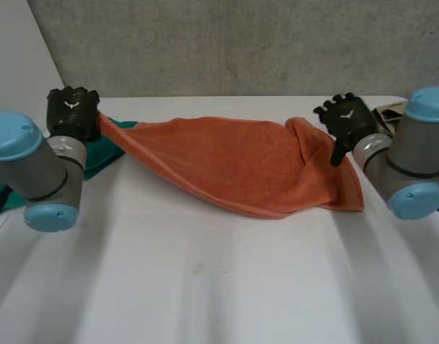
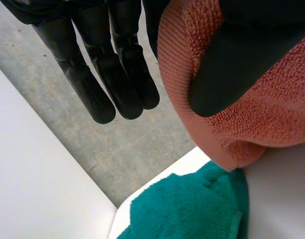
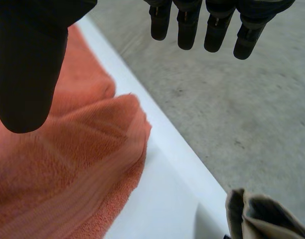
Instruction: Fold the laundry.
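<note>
orange towel (image 1: pixel 234 161) corner pinched under thumb of left robot hand (image 1: pixel 72 109); right robot hand (image 1: pixel 346 116) spread open above towel's other end; green cloth (image 2: pixel 192 209) beneath left palm

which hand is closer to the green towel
Left. The left hand pinches one end of the orange towel, just above the green towel. The right hand is open at the orange towel's other end, well away from the green one.

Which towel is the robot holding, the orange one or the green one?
The orange towel: the left hand pinches its corner. The green towel just lies on the table below it.
</note>
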You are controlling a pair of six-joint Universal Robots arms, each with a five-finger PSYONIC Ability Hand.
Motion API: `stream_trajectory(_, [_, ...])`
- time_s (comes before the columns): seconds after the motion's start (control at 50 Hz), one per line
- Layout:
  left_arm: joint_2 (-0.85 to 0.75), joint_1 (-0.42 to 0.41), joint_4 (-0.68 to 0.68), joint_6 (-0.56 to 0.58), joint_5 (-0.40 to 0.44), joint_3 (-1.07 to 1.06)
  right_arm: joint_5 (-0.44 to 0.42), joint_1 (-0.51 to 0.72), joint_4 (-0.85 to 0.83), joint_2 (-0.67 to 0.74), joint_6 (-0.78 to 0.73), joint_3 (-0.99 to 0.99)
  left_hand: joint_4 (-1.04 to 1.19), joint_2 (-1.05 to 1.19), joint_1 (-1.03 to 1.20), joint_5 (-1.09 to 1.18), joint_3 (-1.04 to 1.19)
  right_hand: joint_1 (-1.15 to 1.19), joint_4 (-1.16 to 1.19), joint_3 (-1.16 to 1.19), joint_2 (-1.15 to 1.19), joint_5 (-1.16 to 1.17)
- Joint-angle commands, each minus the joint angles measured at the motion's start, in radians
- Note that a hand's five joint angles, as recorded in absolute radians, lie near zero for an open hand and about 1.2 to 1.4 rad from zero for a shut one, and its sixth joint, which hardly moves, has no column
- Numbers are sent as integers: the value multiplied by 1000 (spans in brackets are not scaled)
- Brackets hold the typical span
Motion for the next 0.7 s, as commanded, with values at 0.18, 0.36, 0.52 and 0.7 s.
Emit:
stream_trajectory(0.18, [71, 22, -54, -66, 1, -29, -113, -118, 245, -199, 55, 274, 194, 197, 229, 243, 203, 378, 404, 395, 399, 389])
stream_trajectory(0.36, [66, 19, -62, -63, 1, -24, -170, -165, 190, -148, -49, 334, 194, 197, 229, 243, 203, 395, 421, 412, 416, 407])
stream_trajectory(0.52, [66, 20, -62, -62, 1, -26, -167, -158, 86, -74, -76, 327, 194, 197, 229, 243, 203, 430, 457, 448, 451, 442])
stream_trajectory(0.7, [63, 22, -62, -59, 1, -26, -156, -142, -29, -21, -68, 294, 194, 197, 229, 243, 203, 636, 662, 653, 657, 647])
